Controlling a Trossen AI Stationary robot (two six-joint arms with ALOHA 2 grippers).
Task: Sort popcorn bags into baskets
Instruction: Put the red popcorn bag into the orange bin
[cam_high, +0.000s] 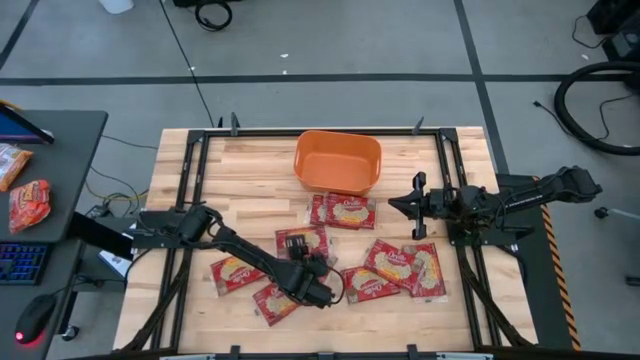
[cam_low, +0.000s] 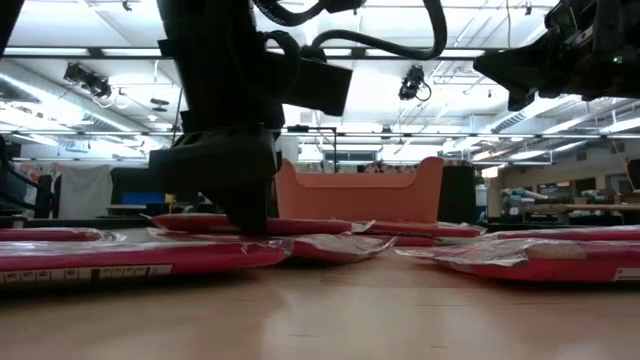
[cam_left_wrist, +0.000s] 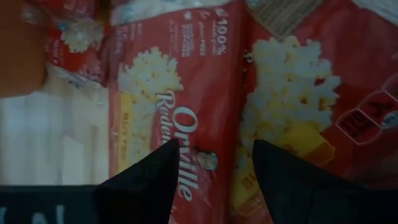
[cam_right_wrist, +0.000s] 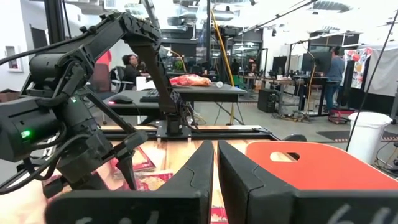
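Several red popcorn bags (cam_high: 343, 210) with cream-yellow pictures lie flat on the wooden table, most in its near half. The orange basket (cam_high: 338, 160) stands at the far middle and looks empty from above. My left gripper (cam_high: 322, 292) is low over the near bags with its fingers open. In the left wrist view its fingers stand either side of the side edge of one bag (cam_left_wrist: 174, 93), next to a second bag (cam_left_wrist: 298, 93). My right gripper (cam_high: 393, 203) waits shut and empty, raised at the table's right, pointing toward the left. My left gripper (cam_left_wrist: 214, 165) slants down from the table's left onto two neighbouring bags. In the low view one finger (cam_low: 245, 215) reaches down to the level of the bags. I cannot tell whether the fingertips touch the wrapper.
Black frame rails (cam_high: 190, 190) run along the table's left, right and far sides. A dark side table (cam_high: 50, 180) on the left carries more packets (cam_high: 28, 205), a keyboard and a mouse. Bare wood (cam_high: 340, 335) lies along the near edge. People (cam_right_wrist: 130, 65) stand in the room behind.
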